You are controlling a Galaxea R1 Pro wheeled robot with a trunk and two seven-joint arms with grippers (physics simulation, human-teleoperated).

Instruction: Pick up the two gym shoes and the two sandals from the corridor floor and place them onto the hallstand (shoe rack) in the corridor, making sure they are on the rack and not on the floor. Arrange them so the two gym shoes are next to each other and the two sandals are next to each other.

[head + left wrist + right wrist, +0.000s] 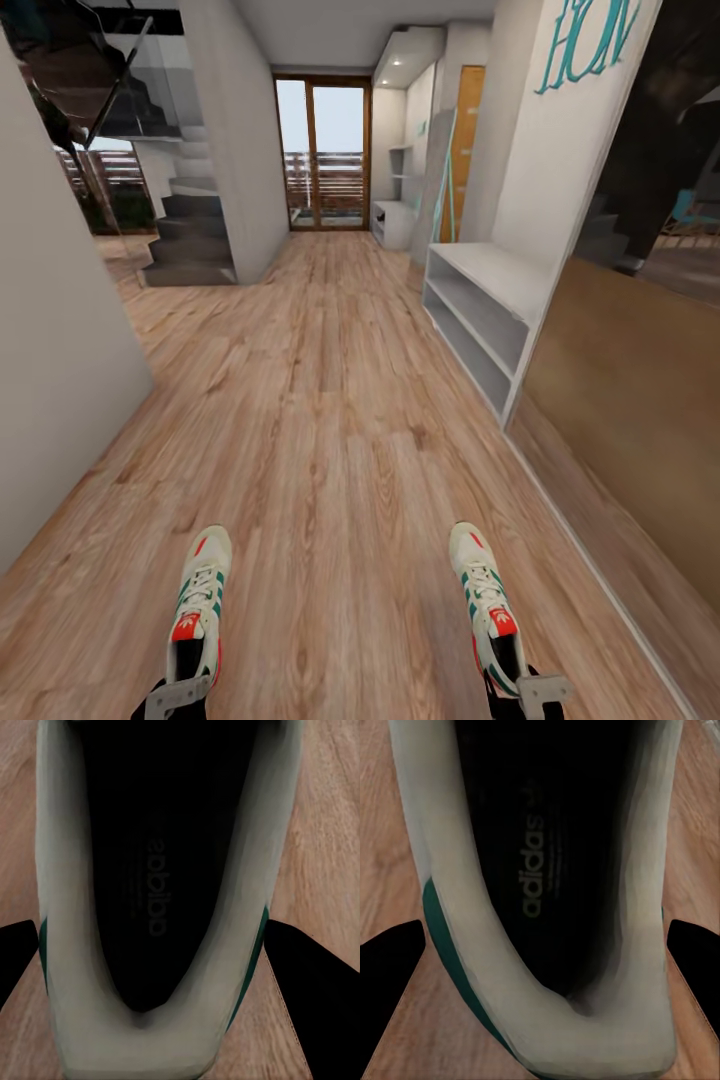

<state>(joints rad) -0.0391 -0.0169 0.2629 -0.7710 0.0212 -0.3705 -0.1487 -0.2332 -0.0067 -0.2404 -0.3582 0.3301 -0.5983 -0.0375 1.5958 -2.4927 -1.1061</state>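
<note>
Both grippers (178, 697) (543, 692) low (seemingly clamped)

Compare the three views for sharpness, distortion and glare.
Head view: wide-angle stretch, walls lean outward; both gym shoes fairly sharp; glossy right wall panel reflects the room. Left wrist view: shoe soft, dark inside. Right wrist view: shoe similar, insole logo legible.
</note>
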